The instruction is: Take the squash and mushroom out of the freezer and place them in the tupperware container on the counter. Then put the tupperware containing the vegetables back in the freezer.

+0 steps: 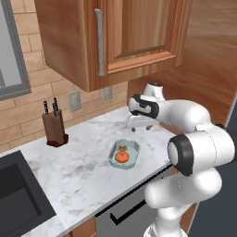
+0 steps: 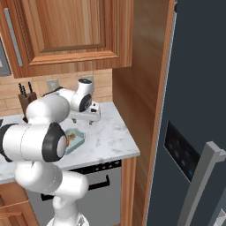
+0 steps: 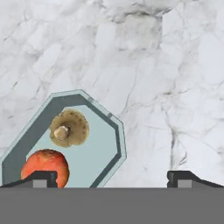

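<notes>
Orange-red squash (image 3: 44, 167), brown mushroom (image 3: 69, 127), pale teal tupperware container (image 3: 109, 148)

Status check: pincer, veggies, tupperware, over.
Pincer open, empty, above counter. Squash and mushroom both in tupperware container. Freezer door shut. Nothing in the way.

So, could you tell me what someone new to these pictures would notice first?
Probably the pale teal tupperware container on the marble counter, with the orange-red squash and the brown mushroom already lying inside it. Next, the white arm reaching over the counter, its hand open above the marble just beyond the container. In the right base view, the tall dark freezer stands shut at the right.
</notes>
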You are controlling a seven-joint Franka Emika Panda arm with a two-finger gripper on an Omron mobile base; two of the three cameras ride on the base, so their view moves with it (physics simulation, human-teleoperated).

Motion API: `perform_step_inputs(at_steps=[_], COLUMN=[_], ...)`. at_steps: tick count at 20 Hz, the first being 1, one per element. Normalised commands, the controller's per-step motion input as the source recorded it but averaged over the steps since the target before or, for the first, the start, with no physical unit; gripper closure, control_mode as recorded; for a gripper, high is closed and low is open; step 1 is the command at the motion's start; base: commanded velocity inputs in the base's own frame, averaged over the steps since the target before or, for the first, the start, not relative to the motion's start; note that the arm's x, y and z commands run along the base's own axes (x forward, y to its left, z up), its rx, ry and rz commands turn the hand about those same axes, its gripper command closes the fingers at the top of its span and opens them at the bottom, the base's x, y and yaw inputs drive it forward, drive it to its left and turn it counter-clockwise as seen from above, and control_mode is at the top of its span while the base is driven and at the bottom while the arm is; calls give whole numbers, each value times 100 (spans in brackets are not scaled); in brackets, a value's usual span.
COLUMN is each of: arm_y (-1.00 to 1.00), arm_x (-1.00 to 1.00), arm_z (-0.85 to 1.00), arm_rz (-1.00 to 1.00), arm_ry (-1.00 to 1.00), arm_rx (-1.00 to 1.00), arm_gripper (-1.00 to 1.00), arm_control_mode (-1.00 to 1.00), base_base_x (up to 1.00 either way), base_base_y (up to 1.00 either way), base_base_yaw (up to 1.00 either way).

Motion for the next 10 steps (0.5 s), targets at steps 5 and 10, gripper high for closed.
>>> perform_step_inputs(at_steps=[5, 10], arm_y=[0, 0], arm_x=[-21, 33], arm_z=[-33, -3], arm_rz=[11, 7], arm_ry=[-5, 1], arm_rx=[0, 0], arm_gripper=[-100, -100], arm_control_mode=[-100, -100], base_base_x=[0, 0], base_base_y=[0, 0], base_base_yaw=[0, 0])
